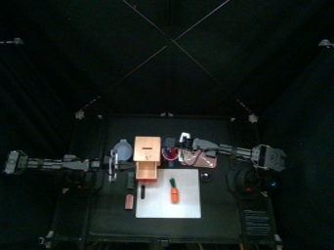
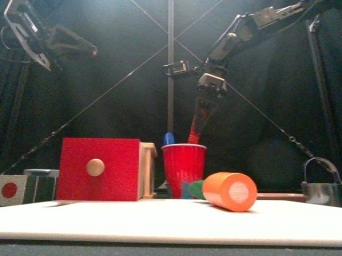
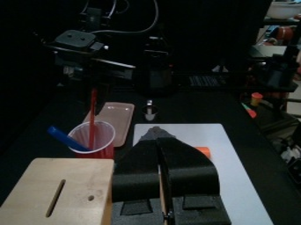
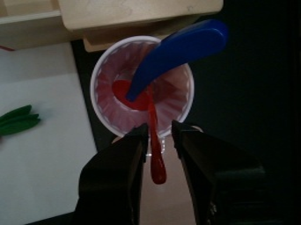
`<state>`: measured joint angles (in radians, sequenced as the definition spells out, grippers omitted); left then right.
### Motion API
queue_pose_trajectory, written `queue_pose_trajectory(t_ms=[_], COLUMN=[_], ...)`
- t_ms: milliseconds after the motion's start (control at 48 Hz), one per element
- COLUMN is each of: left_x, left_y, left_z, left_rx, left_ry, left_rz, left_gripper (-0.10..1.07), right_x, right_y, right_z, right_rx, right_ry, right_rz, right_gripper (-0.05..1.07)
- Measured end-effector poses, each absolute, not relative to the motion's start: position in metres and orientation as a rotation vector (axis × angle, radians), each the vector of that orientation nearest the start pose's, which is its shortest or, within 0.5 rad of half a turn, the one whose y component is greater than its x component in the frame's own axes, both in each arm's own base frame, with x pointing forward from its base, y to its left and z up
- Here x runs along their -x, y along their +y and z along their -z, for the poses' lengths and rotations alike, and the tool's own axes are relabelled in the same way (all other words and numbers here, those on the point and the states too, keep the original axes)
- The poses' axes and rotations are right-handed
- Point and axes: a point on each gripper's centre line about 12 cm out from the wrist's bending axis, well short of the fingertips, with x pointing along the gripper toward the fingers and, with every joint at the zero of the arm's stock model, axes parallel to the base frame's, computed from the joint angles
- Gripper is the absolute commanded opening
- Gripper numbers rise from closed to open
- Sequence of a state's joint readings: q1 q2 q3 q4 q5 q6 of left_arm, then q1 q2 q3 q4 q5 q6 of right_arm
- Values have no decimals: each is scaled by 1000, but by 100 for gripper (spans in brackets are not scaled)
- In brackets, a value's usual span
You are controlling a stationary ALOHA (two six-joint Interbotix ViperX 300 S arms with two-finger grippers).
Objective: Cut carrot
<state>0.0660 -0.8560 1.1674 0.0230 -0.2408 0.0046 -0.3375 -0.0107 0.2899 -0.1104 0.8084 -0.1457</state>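
While the right gripper [image 4: 154,151] closes around the red-handled tool [image 4: 153,141], still resting in the cup, it could snag and topple the red cup [image 4: 143,92]; left gripper's [image 3: 166,149] jaws sit pressed together.

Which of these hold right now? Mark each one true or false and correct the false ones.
1. The right gripper closes around a thin red-handled tool in the red plastic cup. True.
2. The small orange carrot with a green tip lies inside the cup. False: it lies on the white sheet.
3. A blue-handled tool sticks out of the cup. True.
4. The left gripper holds the carrot. False: its jaws are shut on nothing.
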Motion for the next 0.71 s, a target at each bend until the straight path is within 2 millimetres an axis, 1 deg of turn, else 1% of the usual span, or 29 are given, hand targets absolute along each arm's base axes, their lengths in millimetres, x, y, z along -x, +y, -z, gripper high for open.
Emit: queue_pose_trajectory(t_ms=[312,500,562,708], left_x=[-215,-215,-215,-215], left_y=[16,16,16,17], left_z=[-266,-264,-264,-264], left_rx=[-22,-18,-16,-16], left_ry=[78,82,82,82], left_rz=[-72,-73,-73,-75], left_gripper=[11,11,11,11], right_x=[-377,-378,-378,-378], right_y=[-140,-139,-139,-138], right_z=[-245,-247,-247,-246], right_rx=[44,37,31,15], right_ry=[1103,1099,1099,1098], right_rz=[249,248,248,243], right_gripper=[62,59,58,49])
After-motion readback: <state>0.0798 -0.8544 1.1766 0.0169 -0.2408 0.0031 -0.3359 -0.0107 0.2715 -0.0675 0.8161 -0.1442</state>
